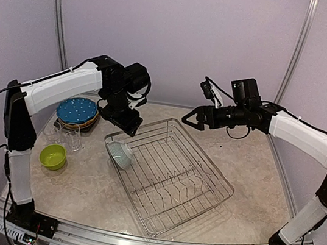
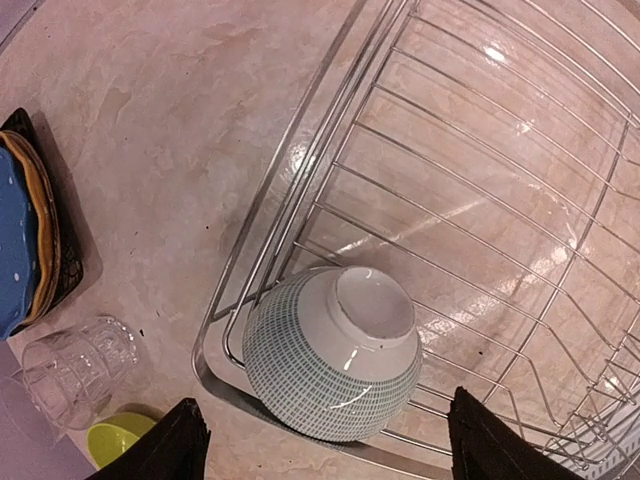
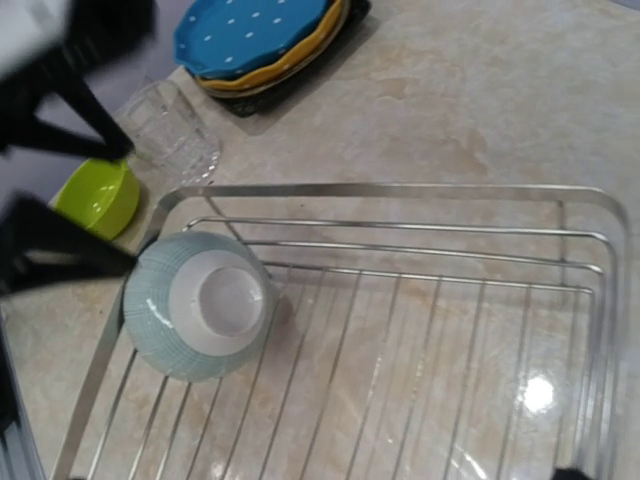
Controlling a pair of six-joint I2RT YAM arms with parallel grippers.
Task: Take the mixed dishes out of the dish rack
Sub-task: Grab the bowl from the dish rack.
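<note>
The silver wire dish rack (image 1: 201,156) lies in the middle of the table. A pale-blue bowl (image 1: 122,154) lies tipped, foot up, in the rack's left corner; it also shows in the left wrist view (image 2: 330,355) and the right wrist view (image 3: 198,305). My left gripper (image 1: 127,126) hovers open just above the bowl, one finger on each side and neither touching (image 2: 330,450). My right gripper (image 1: 190,119) is open and empty above the rack's far corner. The blue-dotted plate (image 1: 77,109) tops a stack on the black square plate (image 3: 300,85), left of the rack.
A clear glass (image 1: 73,140) and a lime bowl (image 1: 53,156) stand on the table left of the rack, near the plate stack. Upright tines (image 1: 188,185) fill the rack's near right part. The left arm's black fingers (image 3: 60,245) show blurred in the right wrist view.
</note>
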